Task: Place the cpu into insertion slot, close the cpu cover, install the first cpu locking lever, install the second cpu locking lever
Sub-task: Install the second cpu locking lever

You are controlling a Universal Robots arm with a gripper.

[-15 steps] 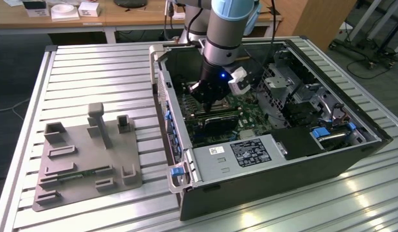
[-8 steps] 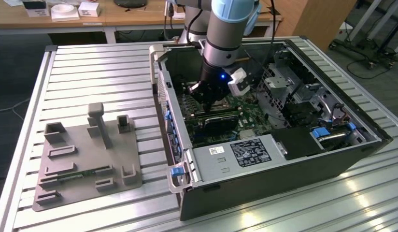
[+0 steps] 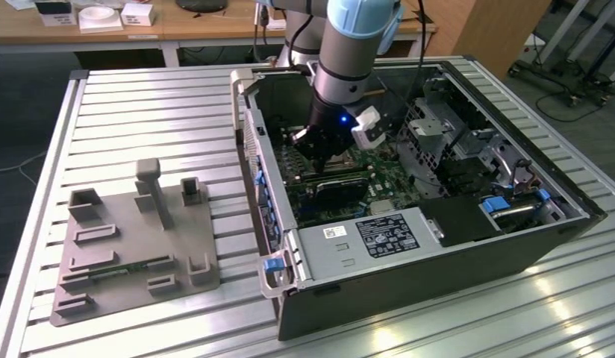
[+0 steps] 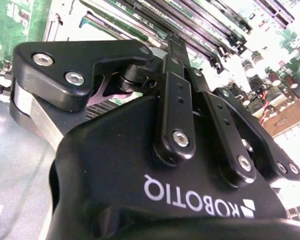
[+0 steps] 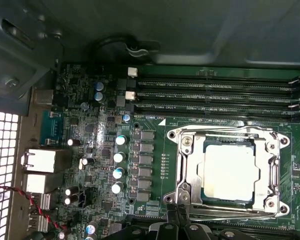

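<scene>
In the first wrist view the cpu (image 5: 227, 172) lies flat in the insertion slot (image 5: 186, 192) on the green motherboard (image 5: 155, 200). Its silvery top shows through the cut-out of the cpu cover (image 5: 273, 170), which is folded down over it. Thin wire levers run along two opposite sides of the socket (image 5: 225, 131) (image 5: 230, 214). My gripper (image 5: 175, 216) is shut, with its tips at the socket's corner by one lever's end. I cannot tell whether they touch it. In the exterior view the gripper (image 3: 322, 153) reaches down into the open computer case (image 3: 287, 246).
Long memory slots (image 5: 215, 95) run beside the socket, and capacitors (image 5: 119, 172) stand on another side. The case also holds a labelled metal box (image 3: 372, 235) and a drive cage (image 3: 457, 134). A grey fixture plate (image 3: 138, 239) sits on the slatted table (image 3: 148, 112) at the exterior view's left.
</scene>
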